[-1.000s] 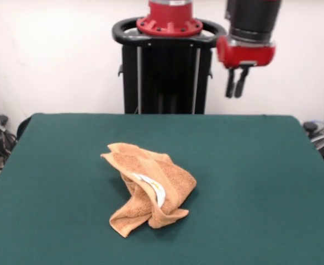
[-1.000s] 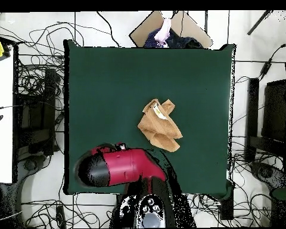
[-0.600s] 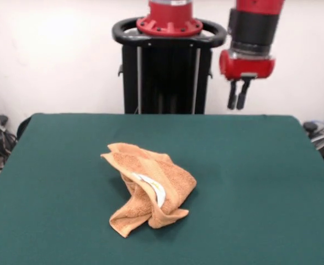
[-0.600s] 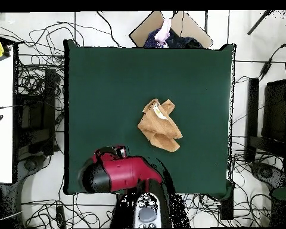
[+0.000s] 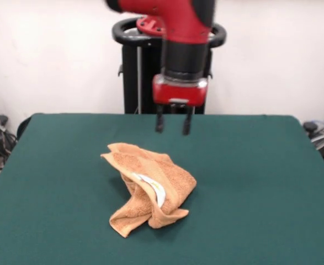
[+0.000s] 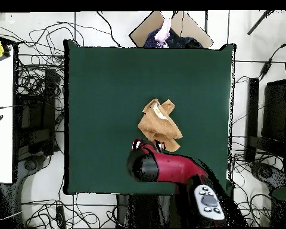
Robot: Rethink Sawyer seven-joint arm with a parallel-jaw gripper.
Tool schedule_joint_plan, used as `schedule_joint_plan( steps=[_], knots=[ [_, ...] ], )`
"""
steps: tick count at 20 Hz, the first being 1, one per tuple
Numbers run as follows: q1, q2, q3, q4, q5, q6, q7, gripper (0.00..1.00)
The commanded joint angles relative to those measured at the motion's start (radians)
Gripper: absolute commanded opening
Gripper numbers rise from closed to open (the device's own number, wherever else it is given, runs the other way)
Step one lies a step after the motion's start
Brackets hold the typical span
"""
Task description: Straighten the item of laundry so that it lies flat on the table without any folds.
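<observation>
The item of laundry (image 5: 149, 186) is an orange-tan terry towel, crumpled and folded over itself with a white tag showing, lying near the middle of the dark green table (image 5: 250, 176). The overhead view shows the same bunched towel (image 6: 159, 125) on the table (image 6: 103, 89). My gripper (image 5: 173, 125) hangs open in the air above the table's far part, behind and slightly right of the towel, holding nothing. From overhead the red arm (image 6: 163, 168) covers the gripper, just below the towel.
Cables and dark equipment lie on the floor around the table in the overhead view. A cardboard piece (image 6: 154, 27) and some cloths show at the table's top edge. A white surface (image 6: 1, 113) stands at the left.
The arm has swung from the far right of the front view toward the centre and come lower, now hanging close behind the towel. Its fingers have spread apart. The towel has not moved.
</observation>
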State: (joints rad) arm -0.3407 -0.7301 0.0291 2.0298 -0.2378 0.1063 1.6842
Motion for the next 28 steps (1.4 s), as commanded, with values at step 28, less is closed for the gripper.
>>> schedule_joint_plan(
  steps=[28],
  knots=[
    [-0.257,0.48,0.175,-0.336,-0.358,0.032,-0.052,1.0]
  ],
)
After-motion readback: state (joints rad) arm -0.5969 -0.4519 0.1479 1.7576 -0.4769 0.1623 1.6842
